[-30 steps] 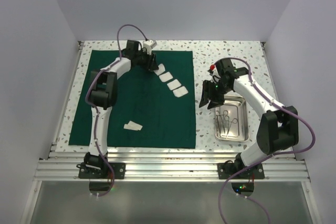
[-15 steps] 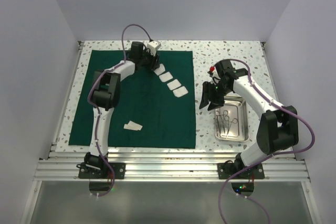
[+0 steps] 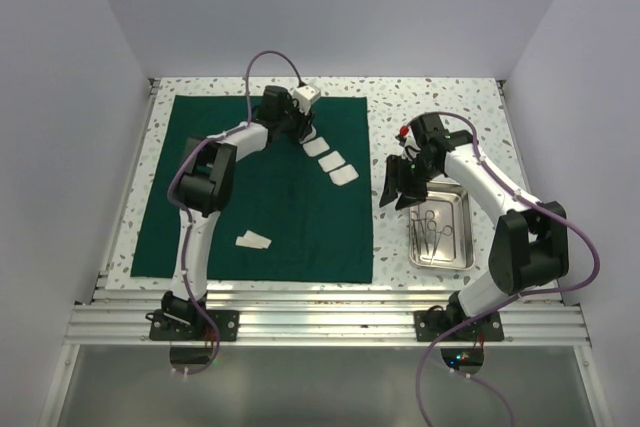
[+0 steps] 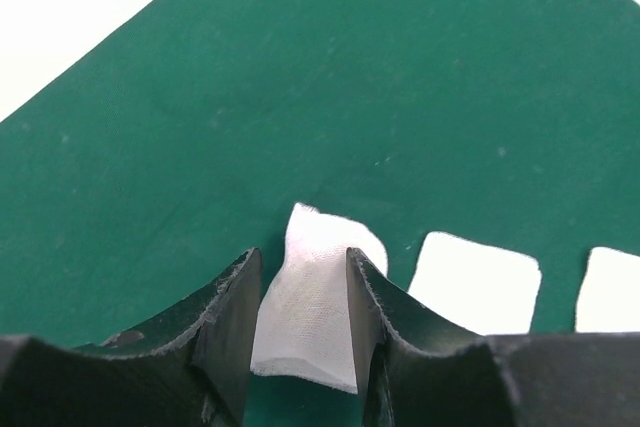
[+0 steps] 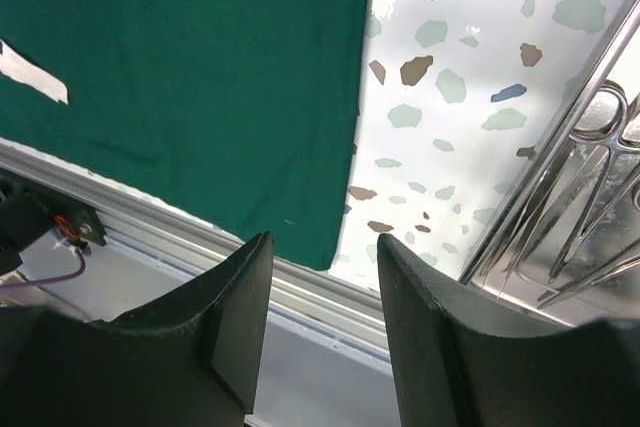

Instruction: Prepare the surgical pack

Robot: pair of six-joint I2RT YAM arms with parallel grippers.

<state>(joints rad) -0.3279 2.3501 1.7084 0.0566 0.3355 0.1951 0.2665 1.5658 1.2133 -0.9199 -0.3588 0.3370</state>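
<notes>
The surgical pack [image 3: 270,207], seen from above, is a green cloth spread flat, left of its steel tray [image 3: 467,237].

Left wrist: the left gripper [image 4: 303,257] holds its jaws apart over a gauze square [image 4: 310,297]. The gauze step is likely in hand, and next it needs a clean lift.

Right wrist: the right gripper [image 5: 322,242] hangs empty, jaws apart.

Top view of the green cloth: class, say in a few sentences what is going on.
The left gripper holds its jaws apart at the end gauze square of a row on the far part of the green cloth. Three more squares lie beside it, another near the front. The right gripper hangs open and empty between cloth and steel tray, where the instruments lie.
</notes>
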